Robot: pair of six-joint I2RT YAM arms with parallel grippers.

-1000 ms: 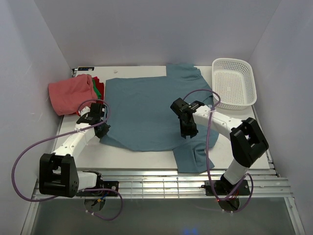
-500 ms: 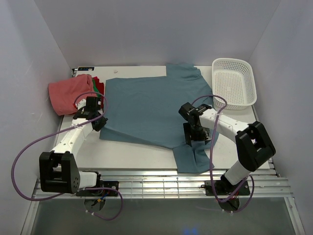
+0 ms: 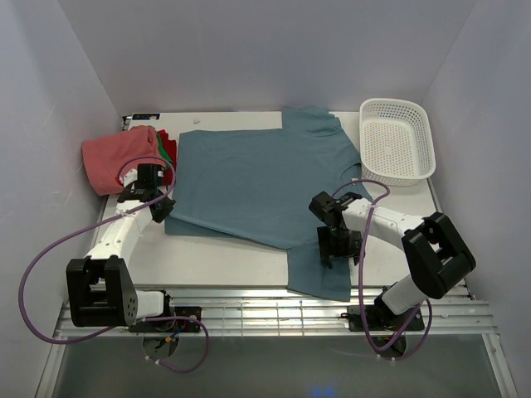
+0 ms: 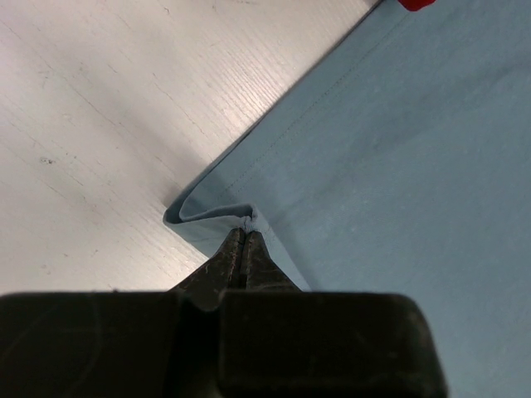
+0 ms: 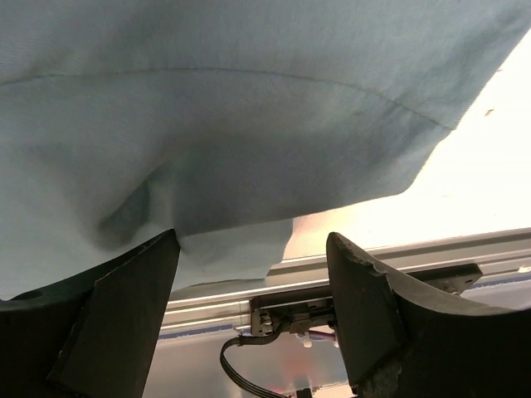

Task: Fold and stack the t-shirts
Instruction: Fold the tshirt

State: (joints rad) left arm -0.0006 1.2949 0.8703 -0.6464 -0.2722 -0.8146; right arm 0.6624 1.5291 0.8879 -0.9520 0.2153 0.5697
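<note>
The large teal-blue t-shirt lies spread over the middle of the table, one part reaching the front edge. My left gripper is shut on a folded bit of its left hem, its fingers pressed together. My right gripper hovers over the shirt's near right part, its fingers spread wide and gripping nothing; the shirt lies just ahead of them. Folded pink, green and red t-shirts sit piled at the back left.
A white mesh basket stands at the back right corner. Bare white table shows left of the held hem. The metal rails of the front edge lie just in front of my right gripper. White walls close in three sides.
My right gripper has opened, let go of the shirt and moved toward the front edge. My left gripper drew the hem corner a little left and back.
</note>
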